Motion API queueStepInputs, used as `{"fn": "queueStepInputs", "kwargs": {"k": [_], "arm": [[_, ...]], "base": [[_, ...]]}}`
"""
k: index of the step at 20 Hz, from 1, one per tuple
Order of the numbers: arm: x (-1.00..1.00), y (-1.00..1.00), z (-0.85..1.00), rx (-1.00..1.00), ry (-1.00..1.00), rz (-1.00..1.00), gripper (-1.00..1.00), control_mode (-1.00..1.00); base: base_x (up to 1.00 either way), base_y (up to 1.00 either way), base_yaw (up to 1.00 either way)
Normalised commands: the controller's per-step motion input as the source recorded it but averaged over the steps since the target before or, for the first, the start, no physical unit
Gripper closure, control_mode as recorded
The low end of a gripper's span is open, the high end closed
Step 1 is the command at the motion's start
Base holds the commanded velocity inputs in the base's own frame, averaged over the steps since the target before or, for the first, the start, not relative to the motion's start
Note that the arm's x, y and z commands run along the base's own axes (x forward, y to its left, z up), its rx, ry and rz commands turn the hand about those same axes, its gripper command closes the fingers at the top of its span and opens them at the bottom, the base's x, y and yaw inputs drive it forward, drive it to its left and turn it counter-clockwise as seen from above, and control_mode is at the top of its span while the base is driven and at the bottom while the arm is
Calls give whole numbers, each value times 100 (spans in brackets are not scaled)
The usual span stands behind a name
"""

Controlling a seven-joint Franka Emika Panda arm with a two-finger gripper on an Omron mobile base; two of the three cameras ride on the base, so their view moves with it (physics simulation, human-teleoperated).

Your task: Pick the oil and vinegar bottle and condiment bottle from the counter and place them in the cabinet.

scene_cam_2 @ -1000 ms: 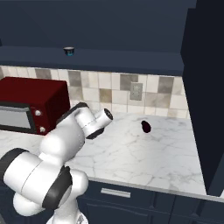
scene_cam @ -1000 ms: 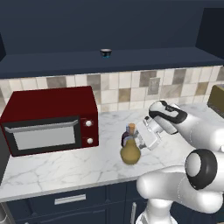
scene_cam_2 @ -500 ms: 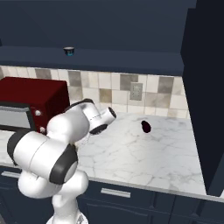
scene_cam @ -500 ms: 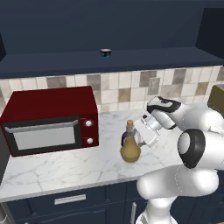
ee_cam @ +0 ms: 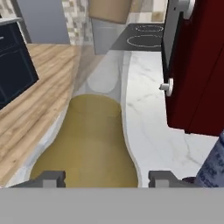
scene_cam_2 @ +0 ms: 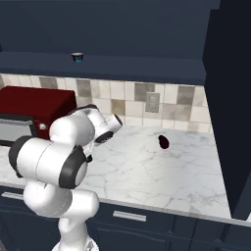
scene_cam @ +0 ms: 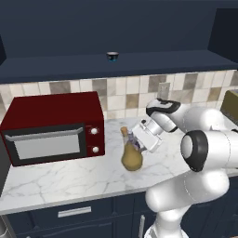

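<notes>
The oil and vinegar bottle (scene_cam: 131, 156) is held tilted just off the white marble counter (scene_cam: 69, 176), just right of the microwave, its cork (scene_cam: 124, 131) up. My gripper (scene_cam: 138, 142) is at its right side, level with the neck and upper belly. In the hand view the amber belly (ee_cam: 87, 144) lies between my fingertips (ee_cam: 51, 177). The gripper (ee_cam: 107, 177) is closed on the flask. A purplish sliver, apparently the condiment bottle (scene_cam: 132, 138), shows behind the flask's neck, mostly covered by my hand, and at the hand view's edge (ee_cam: 212, 164). The navy cabinet ledge (scene_cam: 148, 62) runs above.
A red microwave (scene_cam: 51, 125) stands close on the flask's left. A dark purple oval object lies on the counter's far right part, and a small cup (scene_cam: 112, 56) rests on the cabinet ledge. A tall navy unit (scene_cam_2: 230, 98) bounds the counter's right end.
My hand has moved left and slightly up, carrying the flask with it. The flask now tilts to the left.
</notes>
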Motion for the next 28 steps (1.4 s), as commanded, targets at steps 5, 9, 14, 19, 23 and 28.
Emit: {"fn": "queueStepInputs", "kwargs": {"k": [5,9,14,19,23,28], "arm": [[-26,14,-8,0,-3,-1,100,-100],[-17,0,1,6,-6,-6,100,-100],[-17,-1,31,17,-11,-11,100,-100],[-17,0,70,20,-12,-6,100,-100],[-18,0,69,12,-7,-4,100,-100],[-24,3,52,1,0,-3,100,-100]], "base": [[0,0,0],[0,0,0],[0,0,0],[0,0,0],[0,0,0],[0,0,0]]}}
